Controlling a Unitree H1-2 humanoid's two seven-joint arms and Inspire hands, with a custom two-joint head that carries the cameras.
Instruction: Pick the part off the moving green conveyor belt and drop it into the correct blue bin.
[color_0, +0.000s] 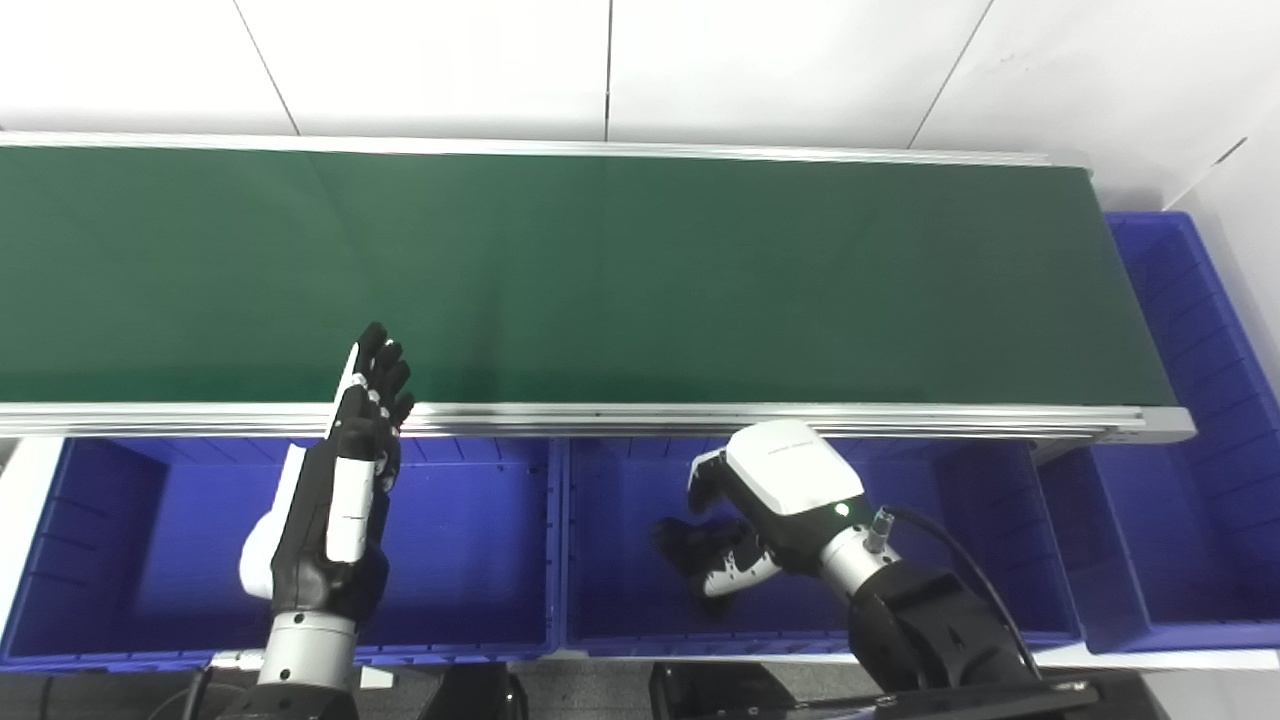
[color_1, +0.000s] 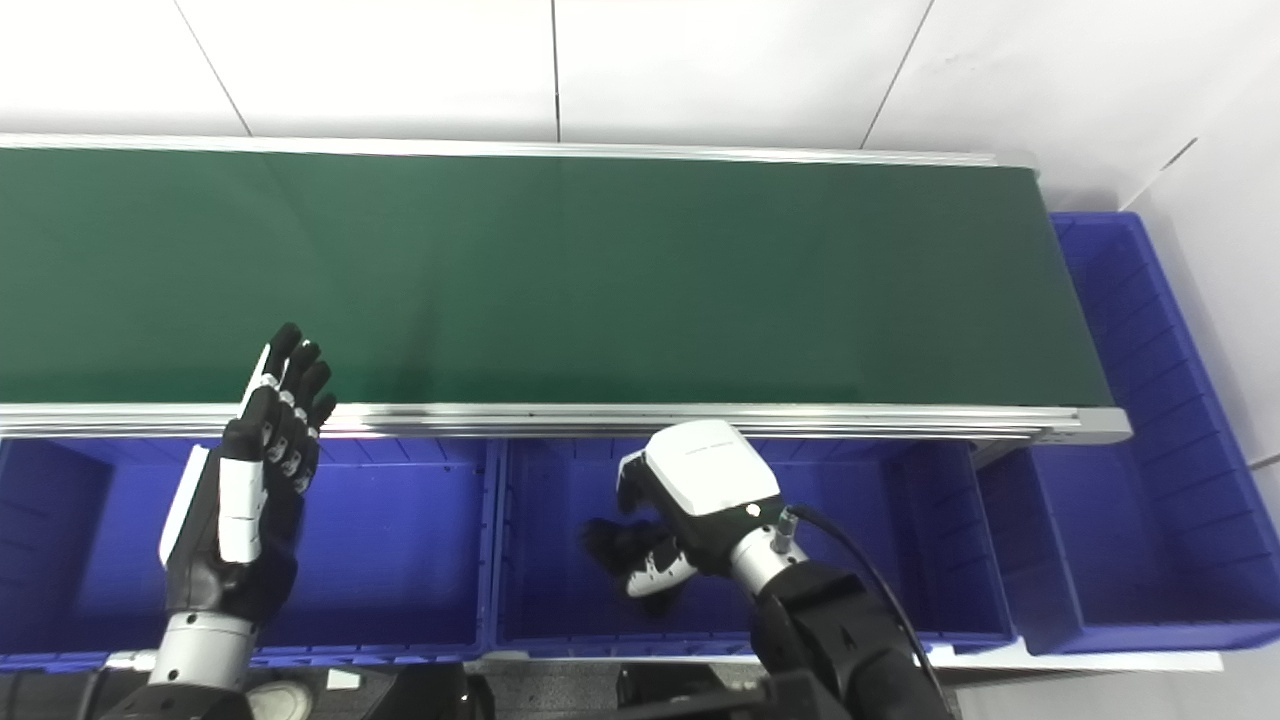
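Note:
The green conveyor belt (color_0: 600, 280) runs across the view and no part shows on it. My left hand (color_0: 345, 480) is open with straight fingers, raised over the left blue bin (color_0: 470, 540), its fingertips reaching over the belt's near rail. My right hand (color_0: 760, 510) hangs low in the middle blue bin (color_0: 960, 540), palm down, with its dark fingers (color_0: 690, 545) curled under. I cannot tell whether anything is in them. It also shows in the right eye view (color_1: 680, 500).
A third blue bin (color_0: 1190, 420) stands at the belt's right end and wraps around its corner. A silver rail (color_0: 700, 415) borders the belt's near edge above the bins. White wall panels stand behind the belt.

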